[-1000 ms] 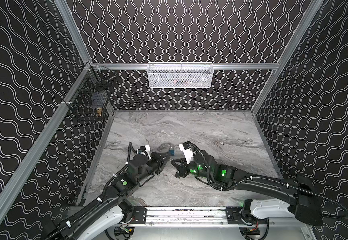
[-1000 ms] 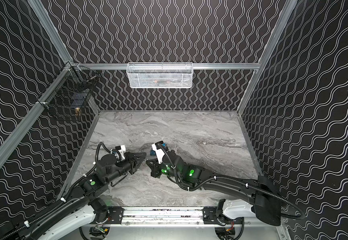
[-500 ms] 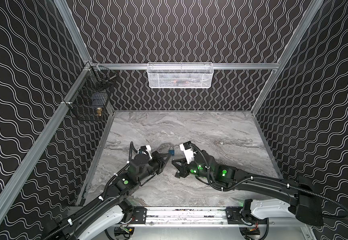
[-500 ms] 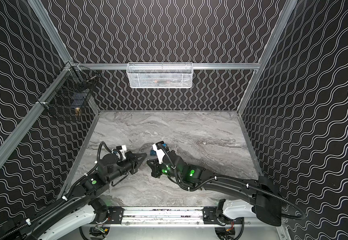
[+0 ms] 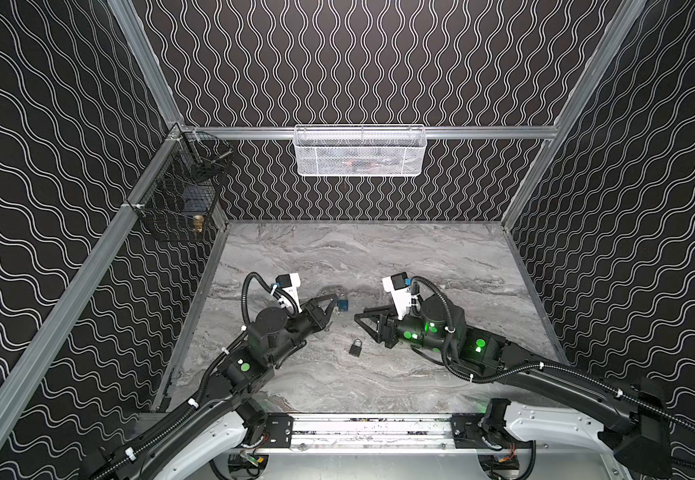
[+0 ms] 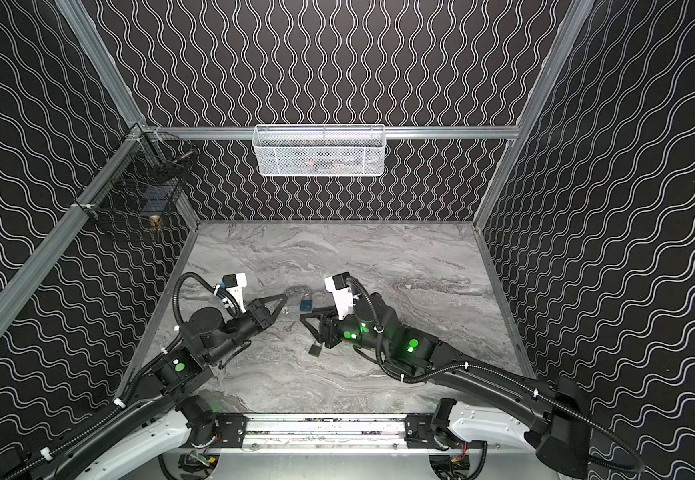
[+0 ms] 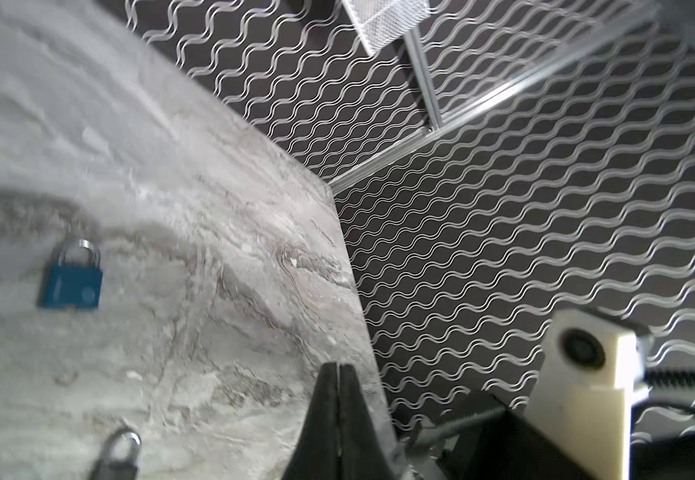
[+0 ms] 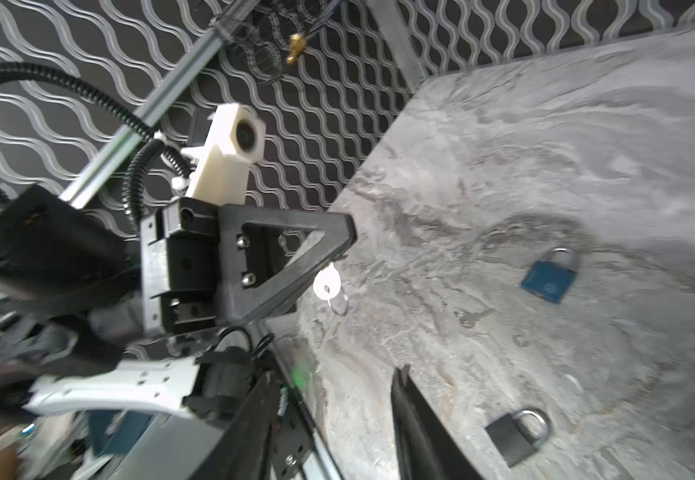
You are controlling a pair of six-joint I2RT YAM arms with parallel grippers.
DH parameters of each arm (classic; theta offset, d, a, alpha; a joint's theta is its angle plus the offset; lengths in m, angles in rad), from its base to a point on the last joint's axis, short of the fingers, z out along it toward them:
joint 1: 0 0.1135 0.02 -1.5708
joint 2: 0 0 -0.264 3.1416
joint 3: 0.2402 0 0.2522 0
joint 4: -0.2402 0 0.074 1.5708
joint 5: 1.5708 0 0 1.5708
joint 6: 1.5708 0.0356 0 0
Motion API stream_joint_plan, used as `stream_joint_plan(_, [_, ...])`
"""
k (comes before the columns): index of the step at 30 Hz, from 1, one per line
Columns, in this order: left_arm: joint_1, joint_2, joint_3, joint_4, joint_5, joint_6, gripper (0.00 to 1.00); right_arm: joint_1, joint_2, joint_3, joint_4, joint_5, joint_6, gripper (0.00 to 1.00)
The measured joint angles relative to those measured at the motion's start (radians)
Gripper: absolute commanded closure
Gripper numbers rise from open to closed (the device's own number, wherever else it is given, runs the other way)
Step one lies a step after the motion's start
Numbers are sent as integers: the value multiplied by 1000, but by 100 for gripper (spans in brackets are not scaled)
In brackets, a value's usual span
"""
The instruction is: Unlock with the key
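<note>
Key (image 8: 327, 284) between left fingers (image 8: 337, 237); brass piece (image 5: 198, 223) in black wire basket (image 5: 158, 226)

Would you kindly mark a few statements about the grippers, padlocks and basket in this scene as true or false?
1. The right gripper stands open. True.
2. The left gripper holds the blue padlock. False: that padlock lies free on the table; the gripper is shut, with the key at its fingertips.
3. The black padlock lies nearer the robot's base than the blue one. True.
4. The white basket stands on the table. False: it hangs from the back-wall rail.
</note>
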Motion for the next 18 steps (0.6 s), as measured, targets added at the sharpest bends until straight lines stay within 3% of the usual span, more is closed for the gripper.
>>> stream_joint_plan(7, [0,23,-63,194,66,167,100,-119,47,-20,121,-262,70,56])
stream_joint_plan(18, [0,93,-64,365,162,200,100,-151,143,-13,266,-388,119,61])
